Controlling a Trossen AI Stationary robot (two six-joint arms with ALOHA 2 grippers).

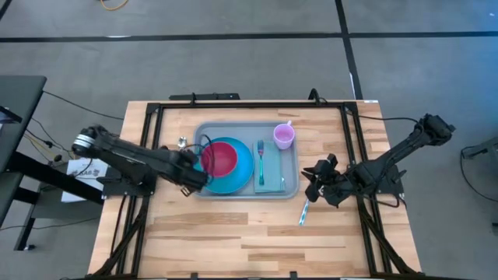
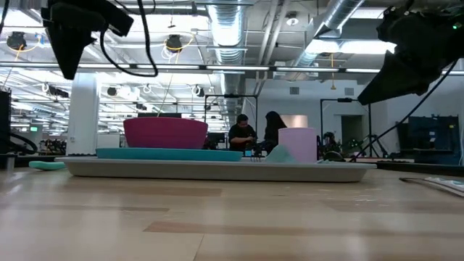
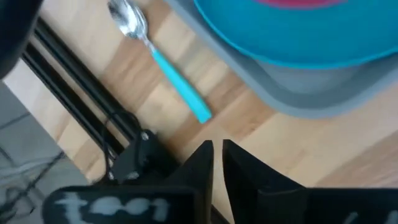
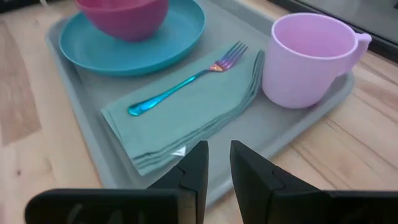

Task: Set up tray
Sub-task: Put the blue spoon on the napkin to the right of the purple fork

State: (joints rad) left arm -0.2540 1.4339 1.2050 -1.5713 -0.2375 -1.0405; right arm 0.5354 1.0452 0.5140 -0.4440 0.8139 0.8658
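Note:
The grey-blue tray [image 1: 233, 129] lies mid-table. On it sit a blue plate [image 1: 240, 180] with a magenta bowl [image 1: 222, 157], a teal napkin [image 4: 186, 118] with a fork [image 4: 180, 84] on top, and a pink cup [image 4: 308, 59]. A teal-handled spoon [image 3: 168, 68] lies on the table just off the tray's left side. My left gripper [image 3: 217, 148] hangs above the tray's near left corner [image 1: 194, 180], its fingers a narrow slit apart with nothing between them. My right gripper [image 4: 217, 152] stands off the tray's right side [image 1: 313, 180], open and holding nothing.
A teal-handled utensil [image 1: 303, 211] lies on the bare wood near my right gripper, toward the near edge. Black frame rails [image 1: 148, 155] run along the table's left and right sides. Bare wood stretches in front of the tray. People sit in the room far behind the table [image 2: 254, 134].

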